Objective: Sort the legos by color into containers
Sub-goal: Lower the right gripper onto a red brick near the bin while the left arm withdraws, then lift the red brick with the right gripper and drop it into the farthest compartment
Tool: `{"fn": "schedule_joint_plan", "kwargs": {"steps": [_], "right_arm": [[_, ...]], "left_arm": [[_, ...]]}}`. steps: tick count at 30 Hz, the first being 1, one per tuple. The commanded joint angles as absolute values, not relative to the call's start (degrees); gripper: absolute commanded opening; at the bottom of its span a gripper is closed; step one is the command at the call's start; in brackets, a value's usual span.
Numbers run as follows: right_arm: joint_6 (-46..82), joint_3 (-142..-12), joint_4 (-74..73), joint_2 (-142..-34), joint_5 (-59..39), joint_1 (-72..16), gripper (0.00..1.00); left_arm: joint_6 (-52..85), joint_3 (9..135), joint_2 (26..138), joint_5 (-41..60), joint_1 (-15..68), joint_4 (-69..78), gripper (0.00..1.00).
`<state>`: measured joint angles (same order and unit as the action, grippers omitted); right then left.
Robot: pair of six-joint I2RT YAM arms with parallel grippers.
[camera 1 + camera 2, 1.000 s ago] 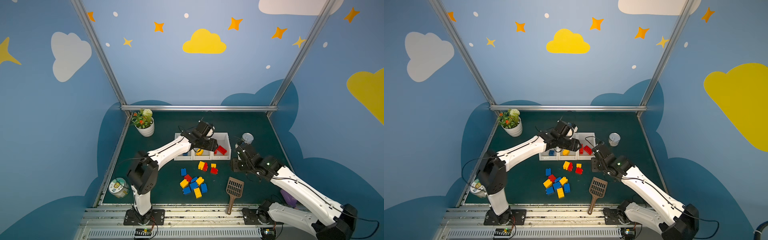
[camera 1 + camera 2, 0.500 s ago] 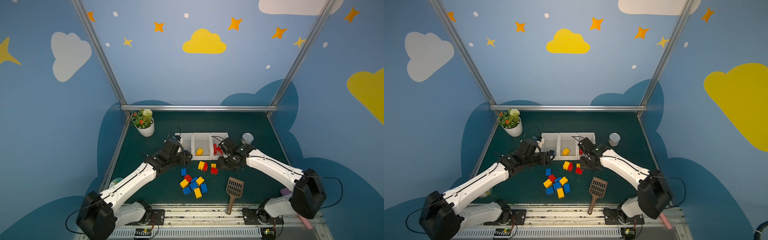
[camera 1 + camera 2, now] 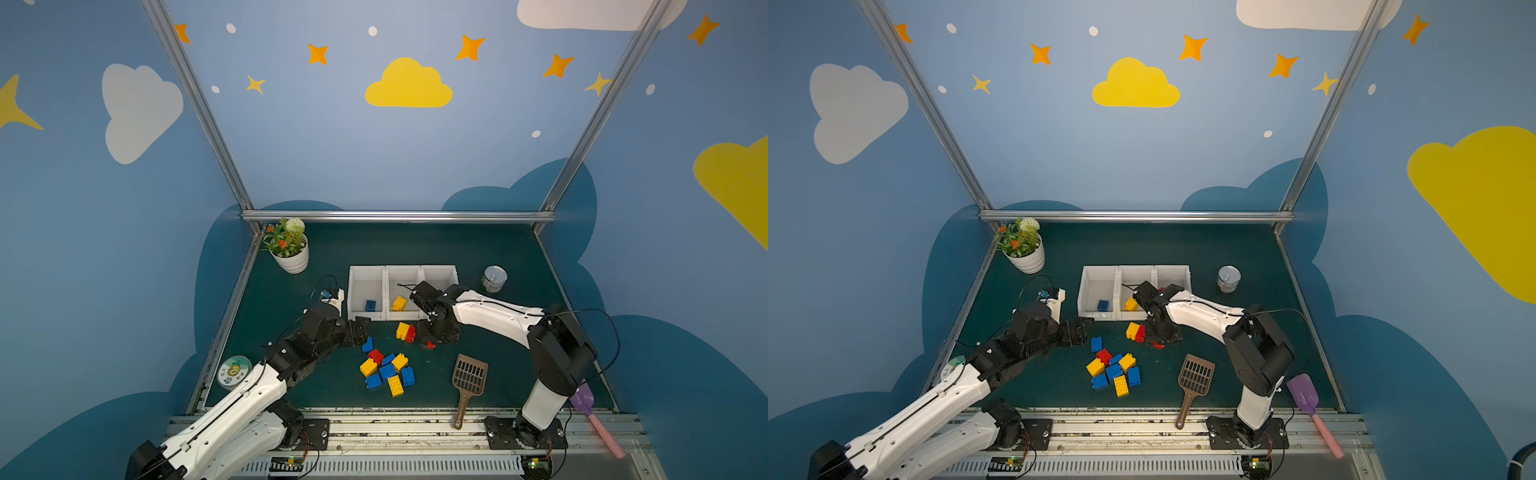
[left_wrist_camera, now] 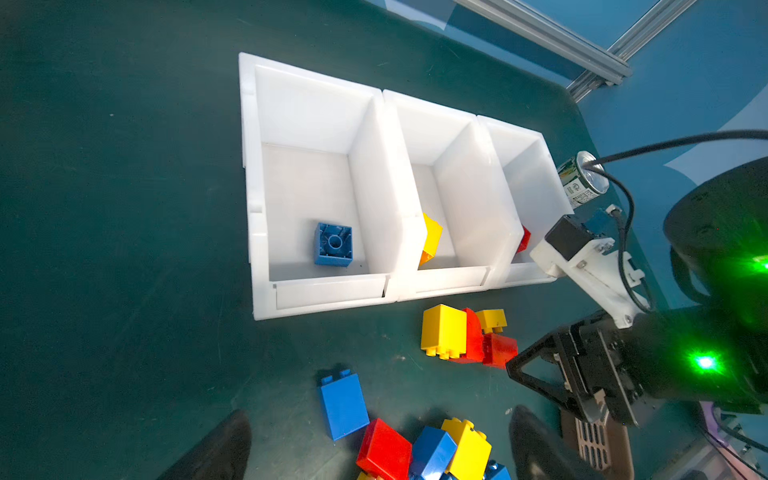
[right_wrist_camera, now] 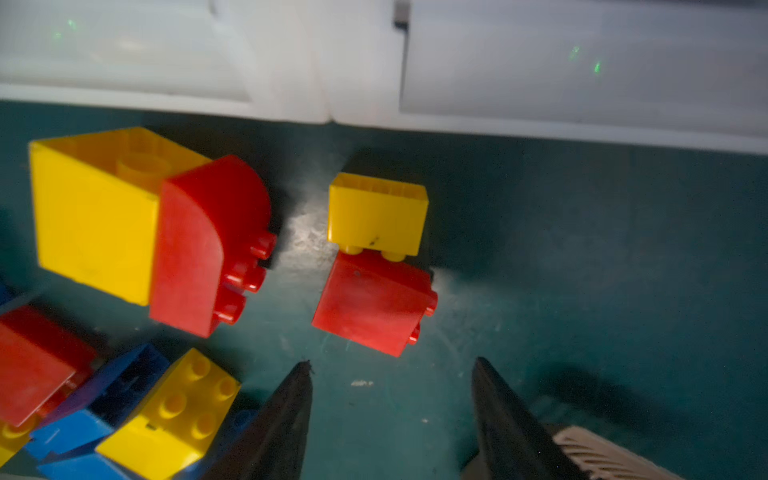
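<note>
Left claw has drawn back, gaping empty beside blue lego.

In a top view, three white bins stand side by side on the green mat. A blue brick lies in the leftmost and a yellow brick in the middle one, while the right arm hides most of the third. The left gripper hovers high near a lone blue block. The right gripper points down over a small red brick, next to a touching yellow and red pair. Nearer the rail lies a mixed pile, with a brown slotted scoop to its right. A potted plant, a tin can and a purple scoop sit towards the edges
</note>
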<state>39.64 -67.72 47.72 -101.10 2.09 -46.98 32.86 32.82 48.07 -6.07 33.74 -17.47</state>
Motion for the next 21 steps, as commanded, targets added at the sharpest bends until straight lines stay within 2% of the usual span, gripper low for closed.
{"fn": "schedule_joint_plan", "kwargs": {"steps": [1, 13, 21], "right_arm": [[41.3, -69.3, 47.2, -102.8, 2.7, -47.1, 0.61], [43.3, -71.1, 44.7, -107.0, 2.3, -47.1, 0.58], [44.5, -69.5, 45.0, -107.5, 3.2, -47.1, 0.48]], "left_arm": [[34.0, 31.6, 47.6, -6.4, 33.5, -17.5, 0.97], [35.5, 30.1, 47.4, -5.2, 33.4, -17.0, 0.99], [36.1, 29.3, 46.9, -5.1, 33.5, -17.0, 0.99]]}}
